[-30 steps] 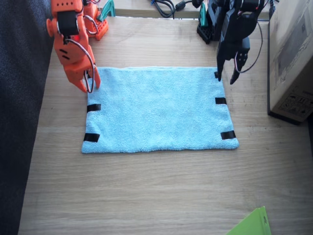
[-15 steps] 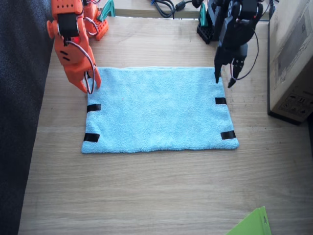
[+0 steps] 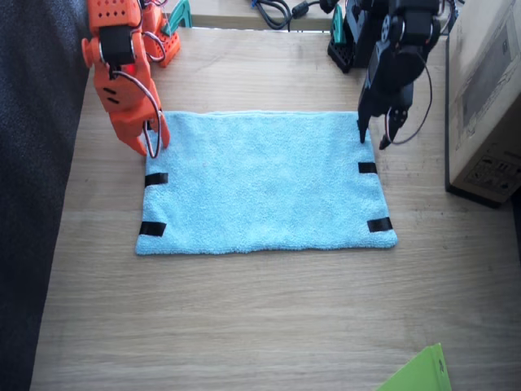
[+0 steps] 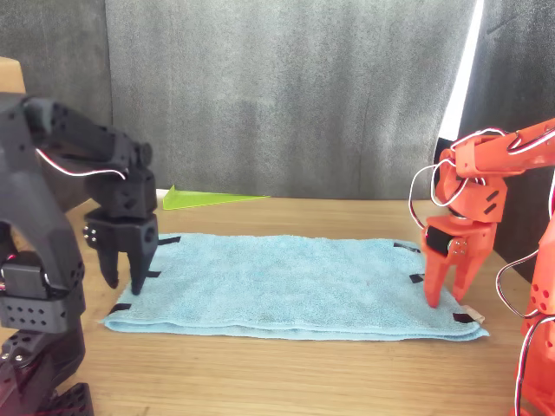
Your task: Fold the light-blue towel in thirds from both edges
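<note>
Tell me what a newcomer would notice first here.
The light-blue towel lies flat mid-table, black tape strips on its short edges. The orange right gripper and black left gripper each point down, open, at a far corner of it. A lime-green sheet pokes in at the near edge.

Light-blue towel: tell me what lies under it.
The light-blue towel lies flat on the wooden table, which shows bare all around it. Whatever sits beneath its middle is covered; no bump shows. In the front view its near edge looks doubled.
</note>
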